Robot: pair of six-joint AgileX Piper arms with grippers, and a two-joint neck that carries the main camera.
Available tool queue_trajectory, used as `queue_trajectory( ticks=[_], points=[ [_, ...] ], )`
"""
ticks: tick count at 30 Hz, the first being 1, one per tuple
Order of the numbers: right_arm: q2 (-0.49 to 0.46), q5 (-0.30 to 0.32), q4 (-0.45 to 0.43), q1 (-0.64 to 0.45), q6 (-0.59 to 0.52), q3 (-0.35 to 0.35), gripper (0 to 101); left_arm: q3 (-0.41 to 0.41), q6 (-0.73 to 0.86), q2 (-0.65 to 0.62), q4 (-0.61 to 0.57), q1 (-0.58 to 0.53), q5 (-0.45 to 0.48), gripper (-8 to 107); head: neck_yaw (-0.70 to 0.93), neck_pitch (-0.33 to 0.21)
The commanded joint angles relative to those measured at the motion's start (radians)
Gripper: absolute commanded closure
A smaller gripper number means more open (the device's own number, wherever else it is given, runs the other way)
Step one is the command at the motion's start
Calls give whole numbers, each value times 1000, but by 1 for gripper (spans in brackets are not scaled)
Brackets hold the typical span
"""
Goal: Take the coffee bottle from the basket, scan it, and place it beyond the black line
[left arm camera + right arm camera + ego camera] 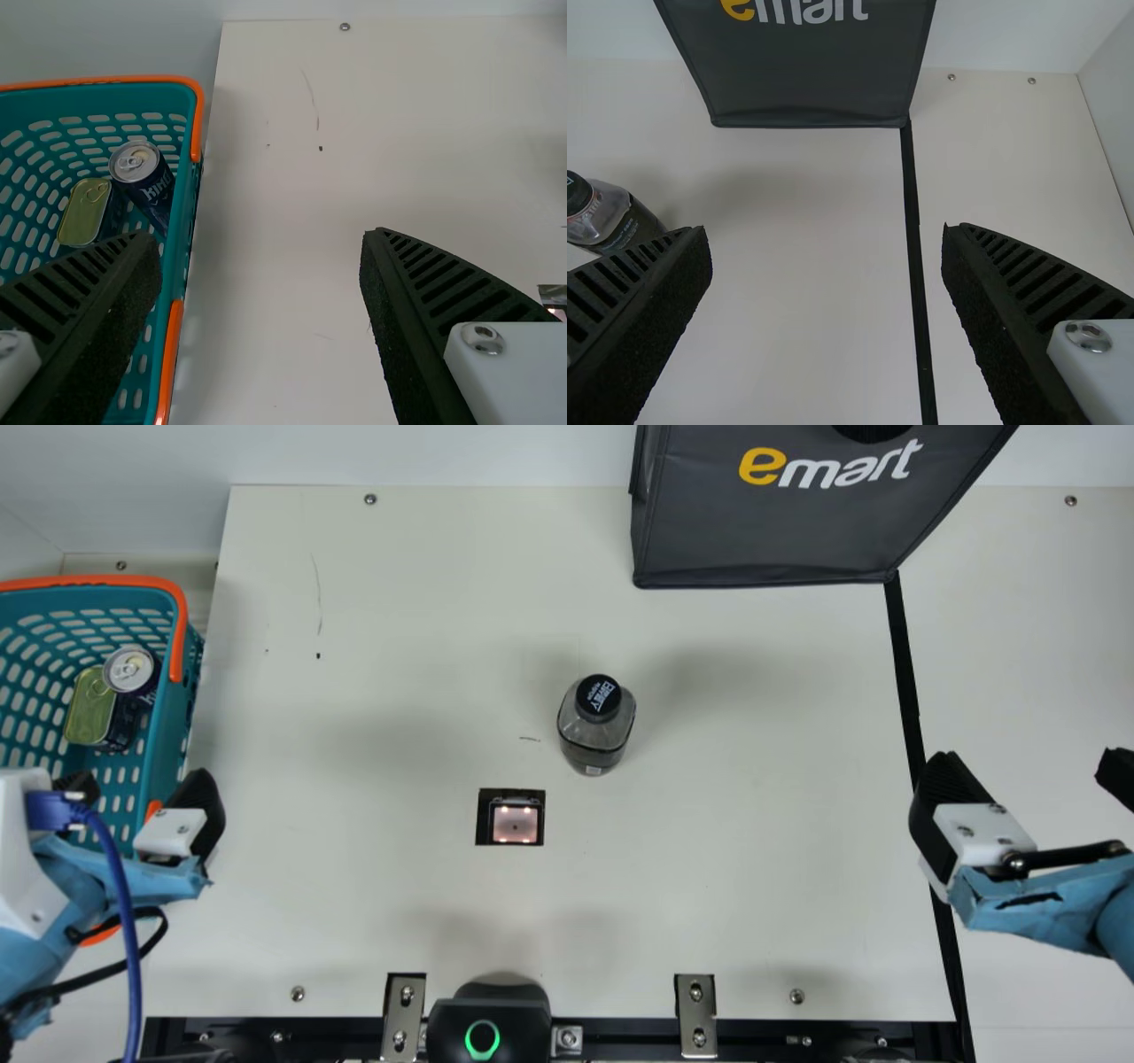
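Resting; one bottle point(595, 735); two cans point(129, 670)

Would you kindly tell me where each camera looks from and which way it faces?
Main view: on the neck, facing steeply down at the table; left gripper and right gripper show.
Left wrist view: on the left wrist, facing the basket; its two fingers show.
Right wrist view: on the right wrist, facing the bag and black line; its two fingers show.
Main and right wrist views share the bottle.

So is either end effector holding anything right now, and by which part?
Nothing: the left end effector and right end effector are open and empty; the bottle stands upright on the table.
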Motion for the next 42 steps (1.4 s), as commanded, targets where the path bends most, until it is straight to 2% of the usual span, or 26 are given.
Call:
queue_trajectory(
  ticks=[1, 42],
  points=[
    [0, 0, 0, 0, 0, 0, 10, 0, 0, 0, 0, 0, 0, 9, 2, -27],
    [0, 0, 0, 0, 0, 0, 10, 0, 0, 0, 0, 0, 0, 9, 2, -27]
  ],
)
